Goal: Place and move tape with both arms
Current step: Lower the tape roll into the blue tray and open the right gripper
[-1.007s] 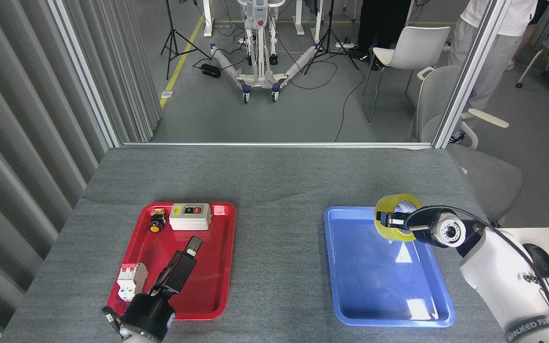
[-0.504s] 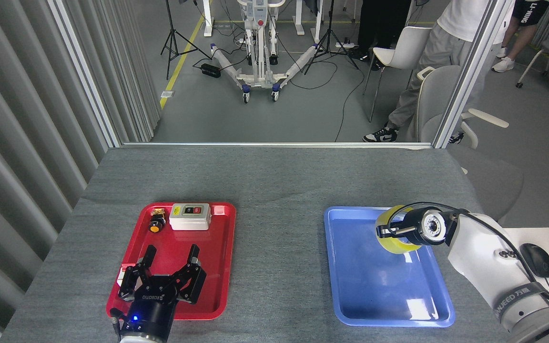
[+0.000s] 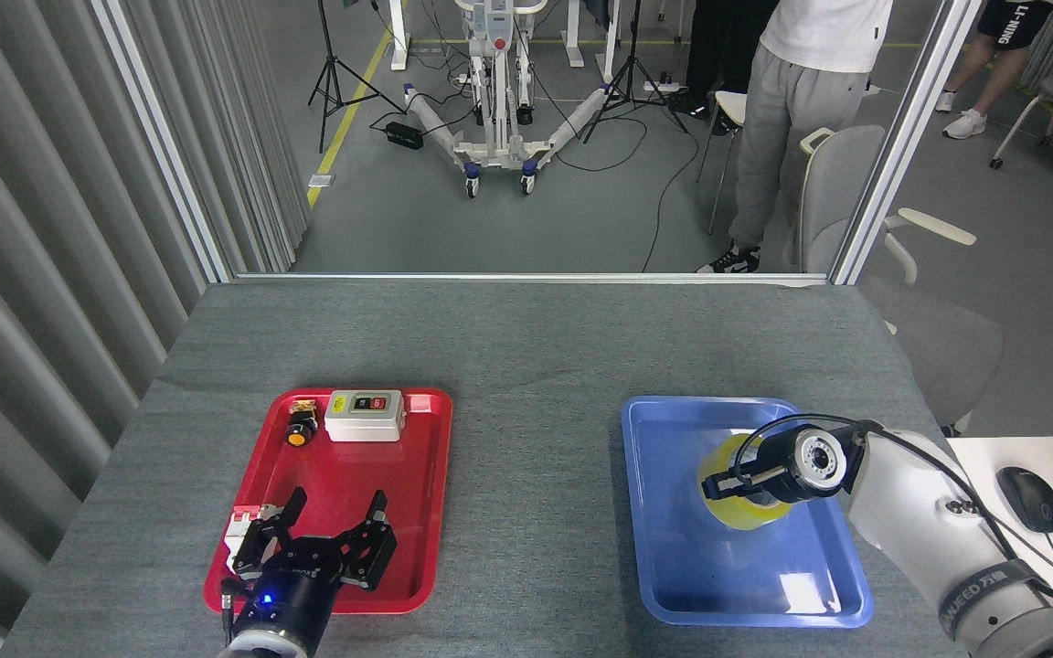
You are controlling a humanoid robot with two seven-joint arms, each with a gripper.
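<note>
1. My right gripper (image 3: 726,484) grips the tape (image 3: 739,493), a roll of glossy yellow packing tape, with a finger across the roll's near face; my jaws are clamped on it.
2. The tape is inside the blue tray (image 3: 673,567), near the tray's middle, down by the tray floor. I cannot tell whether the roll touches the floor or hangs just above it.
3. My right arm (image 3: 947,539) comes in from 4 o'clock, white-bodied, with a black cable looping over the wrist.
4. My left gripper (image 3: 330,521) hovers over the near end of the red tray (image 3: 417,493), at about 7 o'clock in my view. Its black fingers are spread apart and nothing is between them. A blue light glows on its body.
5. In the red tray, a white switch box (image 3: 365,415) with one black and one red button lies at the far edge, around 12 o'clock of the tray. Just beside it at 9 o'clock is a small yellow push button (image 3: 299,428).
6. A white breaker-like part (image 3: 240,533) lies at the tray's near left, partly hidden behind my left fingers.
7. Both trays rest on the grey table (image 3: 526,366), well apart, red at 9 o'clock and blue at 3 o'clock.
8. A black computer mouse (image 3: 1023,484) lies on a white surface past the table's right edge.
9. Beyond the table, at 1 o'clock, a person (image 3: 792,100) in grey trousers stands near a grey chair (image 3: 842,192).
</note>
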